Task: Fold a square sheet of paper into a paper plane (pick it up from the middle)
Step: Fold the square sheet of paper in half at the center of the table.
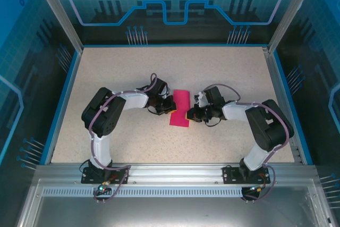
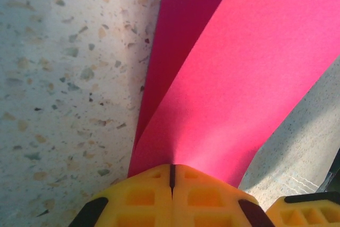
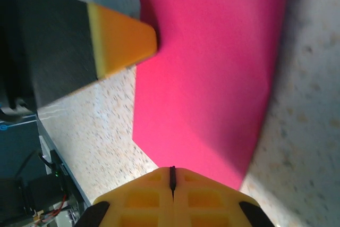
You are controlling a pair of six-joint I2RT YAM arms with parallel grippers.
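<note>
**Position of work piece.** The sheet of paper lies flat on the tabletop, about midway between the two arms. It is doubled over into a narrow strip. Its long axis runs away from the arm bases, a little off square. In the left wrist view we note two layers, the upper one standing slightly proud of the lower.

**Fingers.** The left fingers are closed, tips at the strip's left long edge. The right fingers are likewise closed, tips at the right long edge, nearer the strip's near end. Both sets touch the paper. We cannot tell whether either has a layer nipped or merely presses on it.

**Governing relation.** The strip lies straight ahead of each pair of fingers, crosswise to their approach. Neither arm is nearer. The tips face one another across the strip's short width, so in our judgement inward travel is tight.

**Clearance.** Open tabletop surrounds the strip. The blue rim is well apart.
</note>
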